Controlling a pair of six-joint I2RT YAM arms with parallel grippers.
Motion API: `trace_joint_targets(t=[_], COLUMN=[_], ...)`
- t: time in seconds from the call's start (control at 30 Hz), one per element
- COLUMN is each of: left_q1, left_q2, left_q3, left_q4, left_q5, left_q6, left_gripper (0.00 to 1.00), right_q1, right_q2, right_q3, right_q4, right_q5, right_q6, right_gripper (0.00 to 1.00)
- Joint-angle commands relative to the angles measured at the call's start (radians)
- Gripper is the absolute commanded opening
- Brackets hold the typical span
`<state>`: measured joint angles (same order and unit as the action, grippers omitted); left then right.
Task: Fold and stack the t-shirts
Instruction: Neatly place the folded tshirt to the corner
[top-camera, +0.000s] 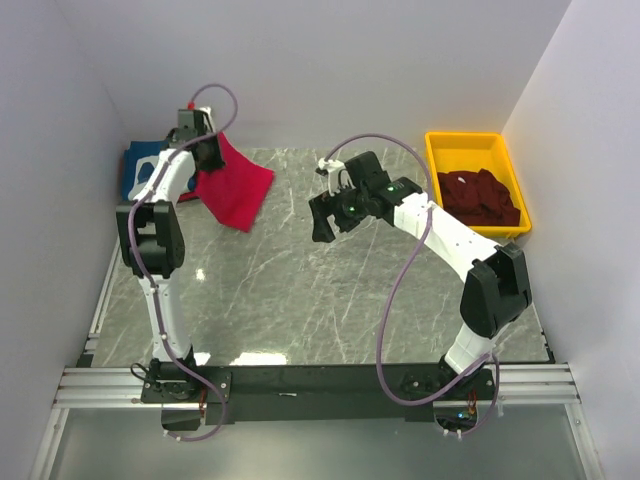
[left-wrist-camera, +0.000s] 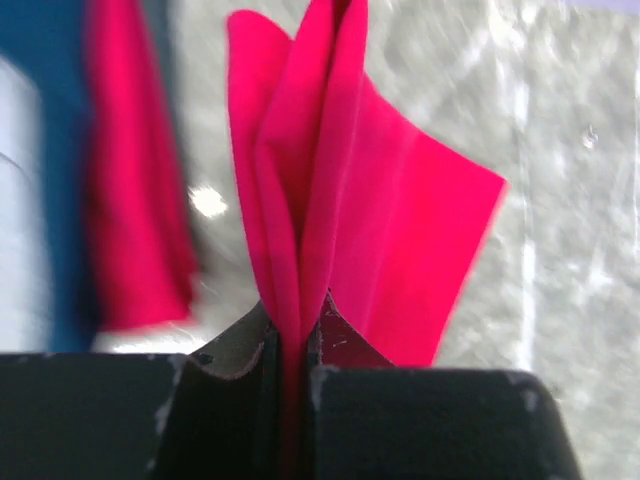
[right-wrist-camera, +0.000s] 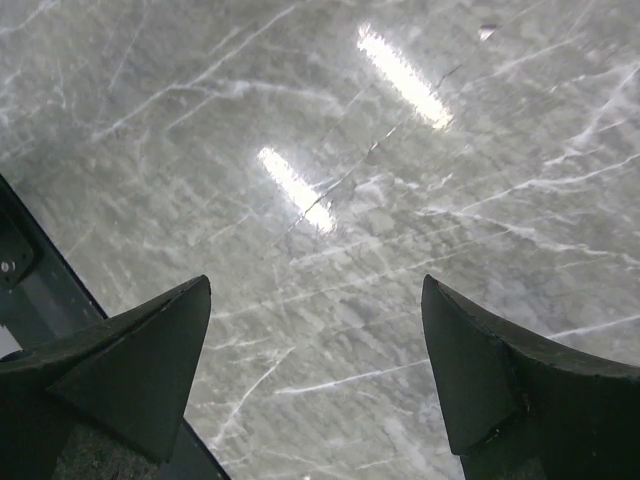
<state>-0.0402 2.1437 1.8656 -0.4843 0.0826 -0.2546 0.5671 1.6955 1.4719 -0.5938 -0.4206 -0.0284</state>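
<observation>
The left fingers (left-wrist-camera: 245, 350) are clamped on a bunched edge of a red t-shirt (left-wrist-camera: 340, 200). It hangs at the far left beside the navy t-shirt (top-camera: 140, 160), probably for laying flat. The right fingers (right-wrist-camera: 140, 350) stand wide apart, empty, above mid worktop (top-camera: 300, 290). Maroon t-shirts (top-camera: 485, 197) lie in the yellow bin (top-camera: 465, 137), far right.

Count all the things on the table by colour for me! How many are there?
Red t-shirts: 2 that I can tell
Navy blue t-shirt: 1
Dark maroon heap: 1, too bunched up to count the shirts in it
Yellow bin: 1
Total: 5
</observation>
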Motion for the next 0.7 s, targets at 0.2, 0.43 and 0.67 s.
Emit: trace_joint_targets(t=[0.2,0.43,0.67], left_q1=[0.019,0.022,0.023], left_q2=[0.108,0.070,0.012], left_q3=[0.391,0.408,0.443], left_q4=[-0.096,-0.062,-0.073], left_q5=[-0.033,-0.063,-0.014], left_q6=[0.242,0.293,0.269], left_gripper=[0.00,0.00,0.00], right_q1=[0.004,0.004,0.004], right_q2=[-0.020,-0.023,-0.017], right_q3=[0.001,-0.012,-0.009], right_q4=[-0.009,-0.004,-0.006], right_q5=[-0.006,-0.004,-0.001], right_q6=[-0.024,-0.024,-0.019], right_gripper=[0.93,0.94,0.95])
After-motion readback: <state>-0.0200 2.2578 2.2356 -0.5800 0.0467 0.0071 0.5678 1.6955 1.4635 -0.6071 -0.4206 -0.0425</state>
